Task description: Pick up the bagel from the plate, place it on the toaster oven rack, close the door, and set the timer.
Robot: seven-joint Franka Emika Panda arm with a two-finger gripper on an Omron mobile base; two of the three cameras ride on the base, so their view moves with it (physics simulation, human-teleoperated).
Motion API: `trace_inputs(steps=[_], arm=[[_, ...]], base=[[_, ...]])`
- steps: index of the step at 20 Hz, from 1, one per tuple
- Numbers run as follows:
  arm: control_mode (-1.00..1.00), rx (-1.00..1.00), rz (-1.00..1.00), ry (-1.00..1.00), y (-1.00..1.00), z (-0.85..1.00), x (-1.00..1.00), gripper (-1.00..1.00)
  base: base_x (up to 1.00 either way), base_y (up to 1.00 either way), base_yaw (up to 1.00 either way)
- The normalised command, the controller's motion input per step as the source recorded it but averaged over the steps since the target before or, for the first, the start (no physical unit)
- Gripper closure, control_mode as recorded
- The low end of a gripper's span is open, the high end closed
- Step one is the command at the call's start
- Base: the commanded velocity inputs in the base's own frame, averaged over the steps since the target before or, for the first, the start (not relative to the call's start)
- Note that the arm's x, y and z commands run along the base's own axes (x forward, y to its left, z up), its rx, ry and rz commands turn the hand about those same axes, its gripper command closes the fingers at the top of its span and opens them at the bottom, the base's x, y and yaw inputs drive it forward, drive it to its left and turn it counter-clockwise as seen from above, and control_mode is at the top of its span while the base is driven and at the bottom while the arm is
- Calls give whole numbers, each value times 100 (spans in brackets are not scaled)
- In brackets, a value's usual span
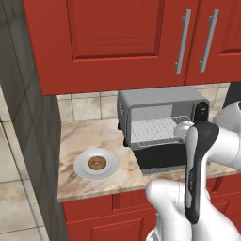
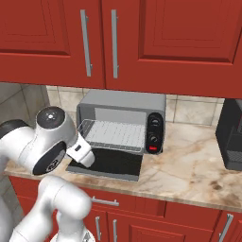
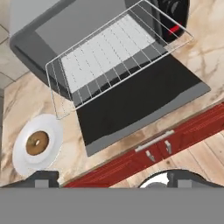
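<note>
The bagel lies in the middle of the plate on the marble counter, left of the toaster oven. The oven's door lies folded down flat. The wire rack is slid partly out over it and is bare. My gripper hovers high above the counter's front edge, open, with nothing between its fingertips. The plate sits well off to its left.
Red wall cabinets hang low over the oven. Its control knobs are on the right side. A dark appliance stands at the counter's far right, and a grey wall bounds the left end. Red drawers run below the edge.
</note>
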Motion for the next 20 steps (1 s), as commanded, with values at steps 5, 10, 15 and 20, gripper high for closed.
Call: trace_inputs(steps=[5,10,15,20], arm=[[-100,-21,25,42,100,42,2,-100],[-100,-12,22,31,100,6,14,-100],[-100,-2,13,13,87,-16,3,-100],[-100,0,8,7,51,-67,17,-100]], base=[[0,0,0],[0,0,0],[0,0,0],[0,0,0]])
